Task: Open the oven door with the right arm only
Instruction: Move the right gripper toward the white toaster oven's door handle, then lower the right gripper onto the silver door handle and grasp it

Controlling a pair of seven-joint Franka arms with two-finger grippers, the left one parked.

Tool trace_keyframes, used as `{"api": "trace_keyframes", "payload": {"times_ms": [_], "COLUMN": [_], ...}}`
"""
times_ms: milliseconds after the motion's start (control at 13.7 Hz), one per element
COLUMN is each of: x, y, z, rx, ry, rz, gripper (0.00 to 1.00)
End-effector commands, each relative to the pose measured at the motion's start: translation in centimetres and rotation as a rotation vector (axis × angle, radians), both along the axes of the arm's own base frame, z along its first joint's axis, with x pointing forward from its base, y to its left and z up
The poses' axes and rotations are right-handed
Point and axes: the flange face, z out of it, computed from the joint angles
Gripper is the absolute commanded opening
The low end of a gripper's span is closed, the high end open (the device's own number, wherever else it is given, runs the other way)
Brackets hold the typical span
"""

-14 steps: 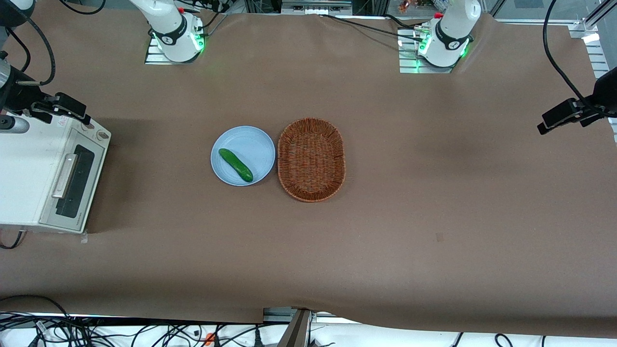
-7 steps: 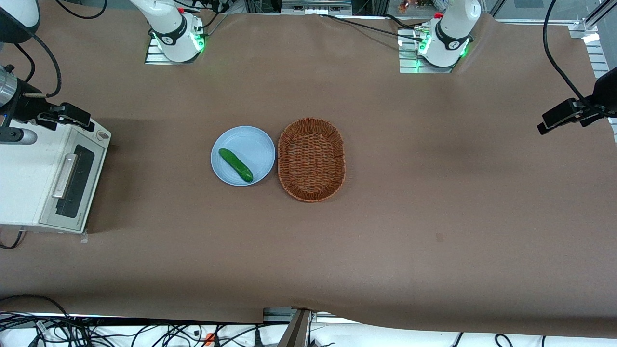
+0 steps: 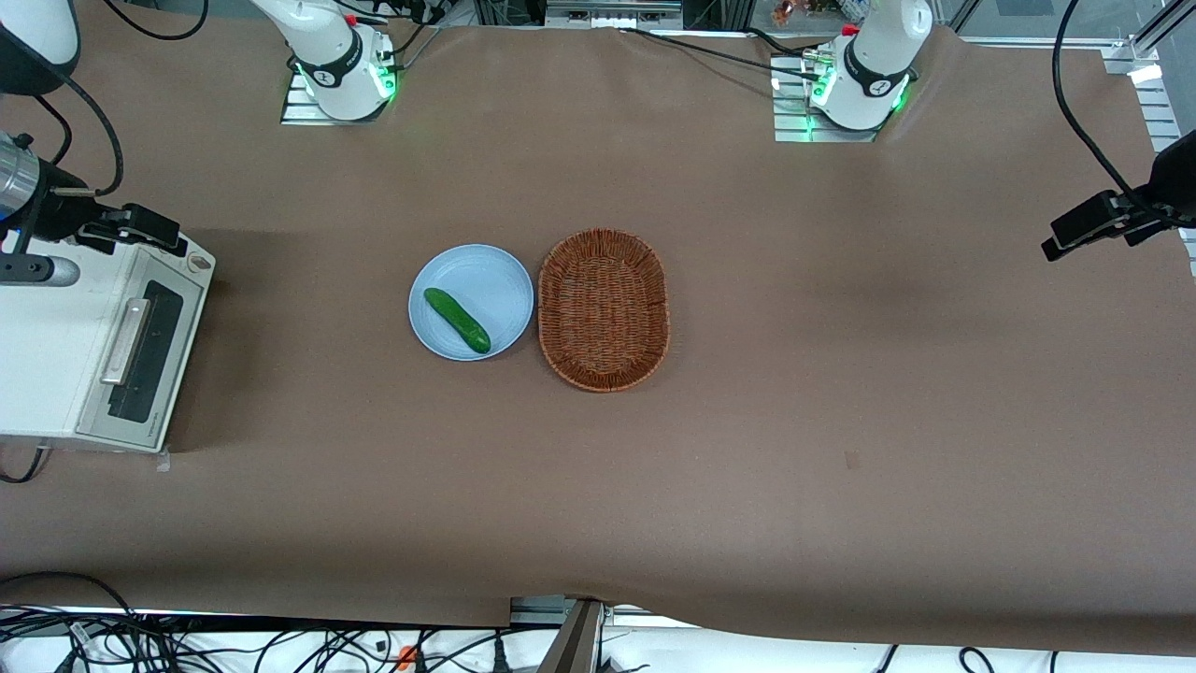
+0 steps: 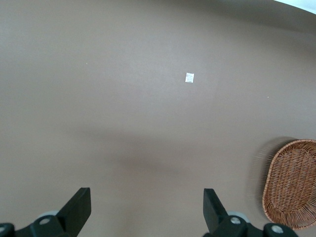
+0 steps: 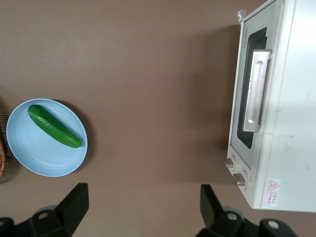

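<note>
The cream-white toaster oven [image 3: 56, 346] stands at the working arm's end of the table. Its oven door [image 3: 142, 350] is shut, with a dark glass window and a silver bar handle [image 3: 125, 341]. My right arm's gripper [image 3: 154, 231] hovers above the oven's top corner that is farther from the front camera, apart from the handle. In the right wrist view the gripper [image 5: 143, 200] is open and empty, high above the brown table, with the oven door [image 5: 249, 91] and its handle [image 5: 257, 89] in view.
A light-blue plate [image 3: 495, 280] holding a green cucumber [image 3: 457, 320] sits mid-table, beside an empty wicker basket [image 3: 604, 308]. The plate [image 5: 29, 153] and cucumber [image 5: 53, 125] also show in the right wrist view. Brown cloth covers the table.
My gripper has shifted slightly above the oven's top corner, a little nearer the front camera. The oven door stays shut and nothing else has moved.
</note>
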Motion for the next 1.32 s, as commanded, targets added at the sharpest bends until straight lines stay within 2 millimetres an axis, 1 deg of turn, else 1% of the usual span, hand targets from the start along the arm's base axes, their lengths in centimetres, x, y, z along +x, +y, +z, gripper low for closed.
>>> {"api": "trace_keyframes", "payload": {"times_ms": [0,146,293,366,439,512,585,951,1098,1244], "x": [0.9,1.5,1.5,1.7,1.6,0.9,0.5,0.7,0.9,1.8], "y": [0.2,0.1,0.1,0.0,0.0,0.3,0.9,0.2,0.1,1.1], "z": [1.0,-0.1,-0.2,-0.7,-0.9,-1.0,-1.0,-1.4,-1.5,-2.4], "rx": [0.000,-0.008,-0.008,-0.004,-0.004,-0.003,-0.018,-0.047,-0.135,-0.274], "ry": [-0.004,0.011,0.015,0.024,0.041,0.082,0.112,0.114,0.111,0.102], "rz": [0.022,0.016,0.025,0.025,0.034,0.037,0.042,0.039,0.061,0.126], "gripper": [1.00,1.00,1.00,0.92,0.44,0.00,0.00,0.00,0.00,0.00]}}
